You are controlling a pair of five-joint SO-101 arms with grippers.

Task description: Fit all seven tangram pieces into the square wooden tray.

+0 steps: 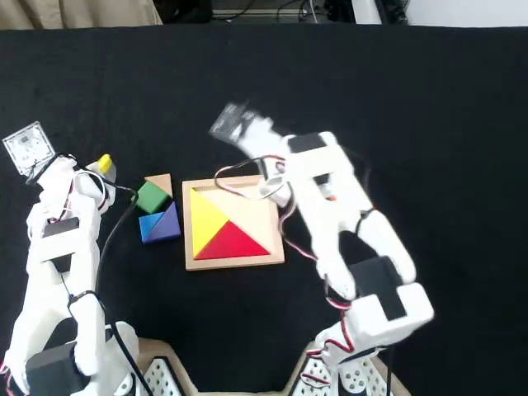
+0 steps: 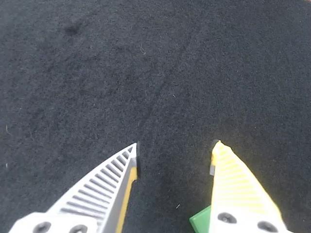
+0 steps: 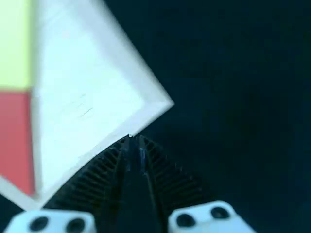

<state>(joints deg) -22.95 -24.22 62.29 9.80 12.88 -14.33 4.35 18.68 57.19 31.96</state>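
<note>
The left claw (image 2: 175,146) is spread wide over bare black surface (image 2: 146,73), with nothing between its fingers. A corner of the green piece (image 2: 200,221) shows just beside its yellow finger (image 2: 233,187). In the high view that claw sits on the far side of the loose cluster from the tray (image 1: 276,216). Green (image 1: 151,196) lies just beside it toward the tray, a tan piece (image 1: 159,181) touches green on the far side, and the blue piece (image 1: 161,224) is nearer the arm bases, touching or almost touching green. These three and a purple piece sit in a cluster along the tray's left edge, close to it but outside it.

The right claw (image 3: 131,141) is pressed together with nothing in it, its tips at the tray's outer corner. It hangs over the tray side away from the loose pieces.

Inside the tray, the yellow triangle (image 1: 206,219) and red triangle (image 1: 235,242) meet along a diagonal and fill the left and near parts. The far and right parts are bare wood.

The left arm is clearly nearer the loose pieces, and green is the closest. It looks squarish and turned on the surface, so I cannot give it a long axis. The right arm stretches over the tray's open corner and could block a piece coming in. A dark cable (image 1: 115,235) trails beside blue.
</note>
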